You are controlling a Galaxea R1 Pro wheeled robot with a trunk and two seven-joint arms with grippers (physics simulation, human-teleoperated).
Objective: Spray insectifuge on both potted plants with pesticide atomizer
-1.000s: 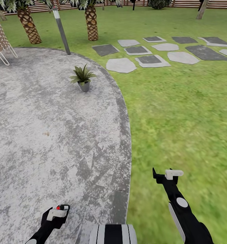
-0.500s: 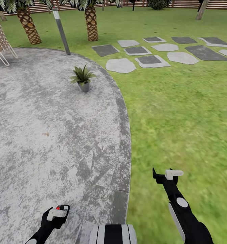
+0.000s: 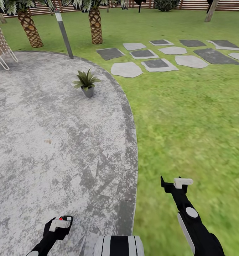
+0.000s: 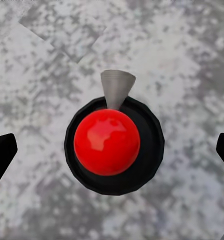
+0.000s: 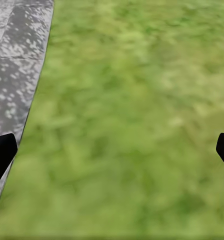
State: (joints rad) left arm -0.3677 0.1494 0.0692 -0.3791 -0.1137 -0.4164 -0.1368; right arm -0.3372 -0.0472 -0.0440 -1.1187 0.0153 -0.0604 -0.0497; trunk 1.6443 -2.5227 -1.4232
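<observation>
1 potted plant stands on the patio, near its grass-side edge.
The left gripper is open around the pesticide atomizer over the patio; the right gripper hangs over the lawn beside the patio, fingers spread apart.
</observation>
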